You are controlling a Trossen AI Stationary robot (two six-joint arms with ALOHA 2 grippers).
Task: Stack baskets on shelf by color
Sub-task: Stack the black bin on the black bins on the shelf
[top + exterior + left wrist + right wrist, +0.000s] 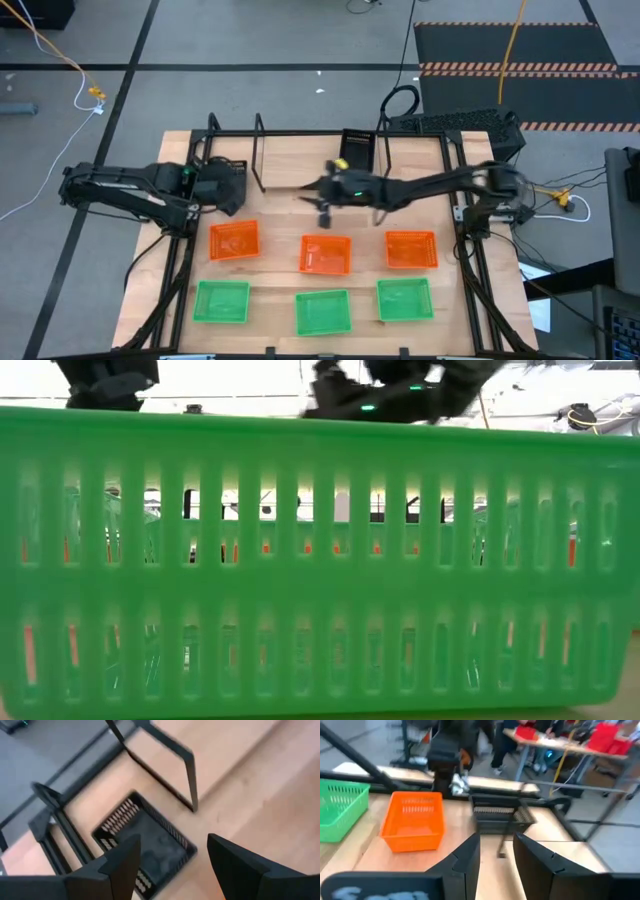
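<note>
Three orange baskets [325, 253] stand in a row across the table, with three green baskets [322, 311] in a row nearer the front. A black basket [145, 842] rests bottom down on the wood beside the foot of the shelf's black hoop upright [191, 775]. My left gripper [175, 870] hangs open above it, touching nothing; in the high view my left gripper [230, 188] hides it. Another black basket [358, 148] sits at the far middle. My right gripper [312, 193] reaches level over the table's middle. In the right wrist view my right gripper [496, 855] shows a narrow, empty gap.
The shelf's second hoop upright [380, 150] stands at the far middle. A green basket [320, 560] stands right before the low camera and fills its view. A keyboard [450, 125] lies beyond the table's far right. People and tables show in the room behind.
</note>
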